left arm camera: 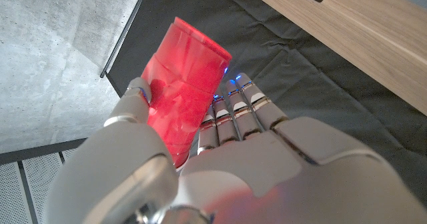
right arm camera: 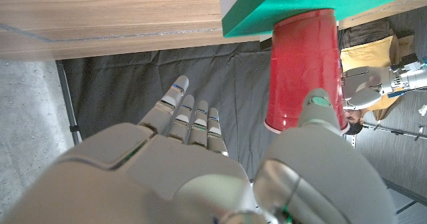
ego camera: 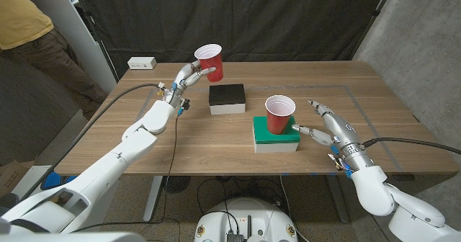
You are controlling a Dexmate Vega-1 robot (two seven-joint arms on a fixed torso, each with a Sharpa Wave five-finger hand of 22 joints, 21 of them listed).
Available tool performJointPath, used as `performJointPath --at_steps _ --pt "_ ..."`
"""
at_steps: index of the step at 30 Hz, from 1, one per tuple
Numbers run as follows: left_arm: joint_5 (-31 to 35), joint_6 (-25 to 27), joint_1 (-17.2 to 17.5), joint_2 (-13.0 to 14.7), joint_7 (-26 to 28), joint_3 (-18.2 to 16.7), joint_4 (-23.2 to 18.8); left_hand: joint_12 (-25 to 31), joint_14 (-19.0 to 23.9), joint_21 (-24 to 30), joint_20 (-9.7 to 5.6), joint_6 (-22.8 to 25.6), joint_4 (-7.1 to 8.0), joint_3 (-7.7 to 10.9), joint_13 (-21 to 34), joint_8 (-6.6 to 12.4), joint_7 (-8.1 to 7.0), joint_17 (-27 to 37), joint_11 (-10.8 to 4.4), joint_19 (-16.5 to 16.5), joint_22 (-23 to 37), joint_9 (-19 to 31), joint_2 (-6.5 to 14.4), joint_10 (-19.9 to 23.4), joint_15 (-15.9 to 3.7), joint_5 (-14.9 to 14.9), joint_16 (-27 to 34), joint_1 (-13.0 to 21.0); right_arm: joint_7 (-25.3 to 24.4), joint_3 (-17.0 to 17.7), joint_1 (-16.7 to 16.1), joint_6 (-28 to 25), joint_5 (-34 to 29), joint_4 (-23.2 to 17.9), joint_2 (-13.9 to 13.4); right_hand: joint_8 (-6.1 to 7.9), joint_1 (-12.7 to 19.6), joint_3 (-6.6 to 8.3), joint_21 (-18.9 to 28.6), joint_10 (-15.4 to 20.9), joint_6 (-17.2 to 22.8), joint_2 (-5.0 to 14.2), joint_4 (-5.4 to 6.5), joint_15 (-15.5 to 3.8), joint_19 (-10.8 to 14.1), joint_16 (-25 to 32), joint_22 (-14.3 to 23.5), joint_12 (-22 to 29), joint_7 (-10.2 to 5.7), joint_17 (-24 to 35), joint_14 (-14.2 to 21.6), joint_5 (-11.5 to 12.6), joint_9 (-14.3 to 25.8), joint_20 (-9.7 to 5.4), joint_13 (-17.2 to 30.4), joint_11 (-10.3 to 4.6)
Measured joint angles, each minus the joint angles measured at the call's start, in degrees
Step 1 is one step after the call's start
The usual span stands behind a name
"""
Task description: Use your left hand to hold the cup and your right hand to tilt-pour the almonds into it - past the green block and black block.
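Note:
My left hand (ego camera: 191,75) holds a red cup (ego camera: 210,60) lifted above the table's far left part, tilted a little; in the left wrist view the fingers (left arm camera: 233,114) wrap the red cup (left arm camera: 183,94). A second red cup (ego camera: 279,114) stands upright on the green block (ego camera: 276,135) near the table's middle. My right hand (ego camera: 329,125) is open just to the right of that cup, fingers spread, not touching it; the right wrist view shows the cup (right arm camera: 303,67) on the green block (right arm camera: 313,7) beyond my thumb. The black block (ego camera: 227,96) lies between the two cups.
A white power strip (ego camera: 142,63) lies at the table's far left corner. A person stands beyond the left edge (ego camera: 29,33). A dark curtain hangs behind the table. Cables run along both arms.

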Motion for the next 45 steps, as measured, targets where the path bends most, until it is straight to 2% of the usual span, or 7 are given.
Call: performJointPath --at_steps 12,45 --pt "0.14 -0.01 0.03 0.07 -0.09 0.09 -0.24 0.00 0.00 0.00 -0.19 0.56 0.24 -0.24 0.00 0.00 0.06 0.00 -0.10 0.42 0.00 -0.02 0.00 0.42 0.00 0.00 0.00 0.00 0.79 -1.48 1.21 1.02 -1.13 0.79 0.98 0.00 0.00 0.00 0.00 0.00 0.00 0.00 0.00 0.00 0.00 0.00 0.00 0.00 0.00 0.00 0.00 0.00 0.00 0.00 0.00 0.00" --pt "0.84 0.77 0.40 0.26 0.18 0.17 -0.97 -0.23 0.51 0.00 0.12 1.16 0.00 -0.47 0.20 -0.01 0.07 -0.01 -0.22 0.73 0.00 -0.02 0.32 0.92 -0.11 0.00 -0.22 1.06 3.12 -7.47 8.92 5.55 0.14 5.17 1.78 0.00 0.30 0.00 0.00 0.44 0.42 -0.31 0.00 0.10 0.00 0.00 0.00 0.00 0.00 0.01 0.31 0.22 0.00 0.00 0.00 -0.01"
